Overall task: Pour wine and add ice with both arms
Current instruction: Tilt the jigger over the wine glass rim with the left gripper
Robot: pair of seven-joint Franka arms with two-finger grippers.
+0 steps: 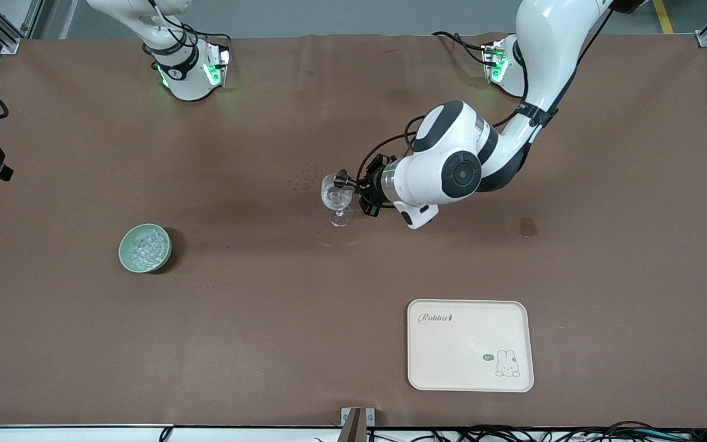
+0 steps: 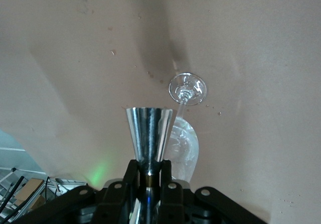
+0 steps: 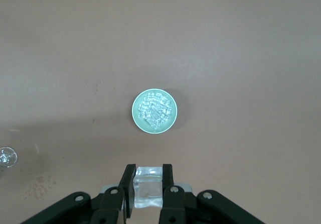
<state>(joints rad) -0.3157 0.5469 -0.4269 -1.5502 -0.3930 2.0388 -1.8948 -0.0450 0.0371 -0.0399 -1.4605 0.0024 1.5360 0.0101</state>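
Starting at the right arm's end of the counter, we have the pale green bowl heaped with ice. The right gripper hangs high above the counter, the bowl below and just ahead of it in its wrist view. It is clenched on a clear ice cube pinched between its fingers. We judge the ice hard, light, wet and slippery, so a cube wants a square pinch on two flat faces, which is how this one sits; a skewed grip could squirt it out.

Moving toward the middle, the wine glass stands upright on its foot just ahead of the left gripper. That gripper grips a small steel jigger at its narrow waist, tipped on its side with its mouth over the glass rim. The jigger is stiff and smooth, and the waist is its natural hold. The glass looks thin, top-heavy and fragile, so we would touch it only lightly.

Nearer the left arm's end, a cream tray lies well apart from both grippers.
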